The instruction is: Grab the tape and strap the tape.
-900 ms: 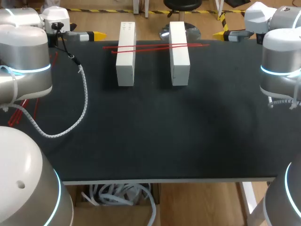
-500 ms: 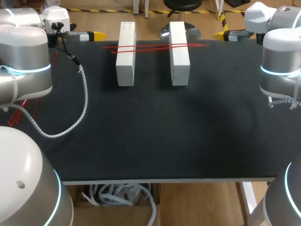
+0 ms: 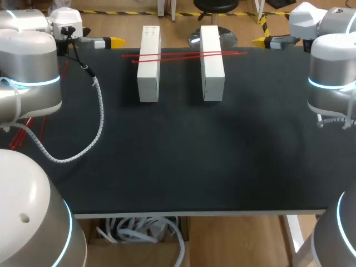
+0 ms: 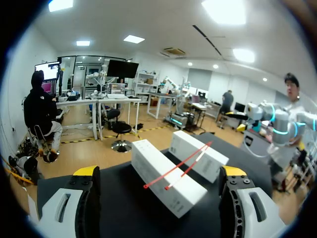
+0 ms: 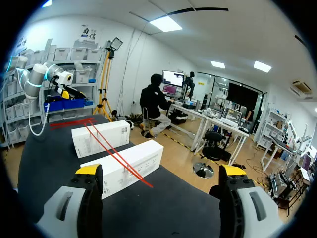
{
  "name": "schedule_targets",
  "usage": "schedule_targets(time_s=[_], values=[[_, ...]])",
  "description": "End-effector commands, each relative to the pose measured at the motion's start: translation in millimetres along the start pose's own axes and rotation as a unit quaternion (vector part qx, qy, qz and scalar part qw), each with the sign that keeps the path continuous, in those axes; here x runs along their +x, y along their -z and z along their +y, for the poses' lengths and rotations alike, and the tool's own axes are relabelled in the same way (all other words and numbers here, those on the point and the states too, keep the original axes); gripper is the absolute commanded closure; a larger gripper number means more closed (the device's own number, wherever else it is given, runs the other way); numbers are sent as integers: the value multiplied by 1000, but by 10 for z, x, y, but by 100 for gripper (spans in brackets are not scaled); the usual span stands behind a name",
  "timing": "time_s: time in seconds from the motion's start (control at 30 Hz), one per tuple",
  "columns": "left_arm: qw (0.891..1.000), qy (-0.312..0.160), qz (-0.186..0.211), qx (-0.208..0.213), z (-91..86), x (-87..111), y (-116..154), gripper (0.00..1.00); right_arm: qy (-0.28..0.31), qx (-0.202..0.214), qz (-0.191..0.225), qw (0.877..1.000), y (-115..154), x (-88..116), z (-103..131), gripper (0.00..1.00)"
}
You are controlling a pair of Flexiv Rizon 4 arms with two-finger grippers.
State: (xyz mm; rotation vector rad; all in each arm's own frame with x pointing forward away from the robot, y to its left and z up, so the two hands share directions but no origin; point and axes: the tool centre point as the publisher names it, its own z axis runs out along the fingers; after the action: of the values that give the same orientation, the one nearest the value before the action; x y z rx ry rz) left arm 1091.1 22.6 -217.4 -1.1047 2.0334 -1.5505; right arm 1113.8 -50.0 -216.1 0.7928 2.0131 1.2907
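We see small print on the top of the left white box (image 3: 148,64), too fine to read. The thin red tape (image 3: 183,54) lies over that box and the right white box (image 3: 212,62) beside it. Its long axis is crosswise to both and its ends overhang. Our left gripper (image 4: 159,171), left of that box, and our right gripper (image 5: 161,169), well to its right, gape wide and hold nothing. Their finger bases are cut off.

Ahead of the left gripper (image 3: 115,41), the near white box (image 4: 158,186) and the far white box (image 4: 190,141) look like smooth, matt cardboard. The thin red tape (image 4: 178,164) across them looks like plastic. The table (image 3: 183,167) under them is matt black. The fingers (image 4: 69,208) are pale grey plastic.
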Motion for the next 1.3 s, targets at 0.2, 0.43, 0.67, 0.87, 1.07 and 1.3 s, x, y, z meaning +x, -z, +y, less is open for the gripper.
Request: schedule_targets(time_s=[0.2, 0.43, 0.67, 0.87, 1.07, 1.3], values=[[1000, 0, 0, 0, 0, 0, 0, 0, 0, 0, 0, 1000, 0, 0, 0, 0], [1000, 0, 0, 0, 0, 0, 0, 0, 0, 0, 0, 1000, 0, 0, 0, 0], [988, -113, 106, -15, -213, -126, -320, 0, 0, 0, 0, 1000, 0, 0, 0, 0], [966, -178, 184, -29, -323, -426, -416, 0, 0, 0, 0, 1000, 0, 0, 0, 0], [936, -191, 295, -39, -321, -647, -385, 0, 0, 0, 0, 1000, 0, 0, 0, 0], [926, -184, 327, -34, -267, -775, -387, 0, 0, 0, 0, 1000, 0, 0, 0, 0]])
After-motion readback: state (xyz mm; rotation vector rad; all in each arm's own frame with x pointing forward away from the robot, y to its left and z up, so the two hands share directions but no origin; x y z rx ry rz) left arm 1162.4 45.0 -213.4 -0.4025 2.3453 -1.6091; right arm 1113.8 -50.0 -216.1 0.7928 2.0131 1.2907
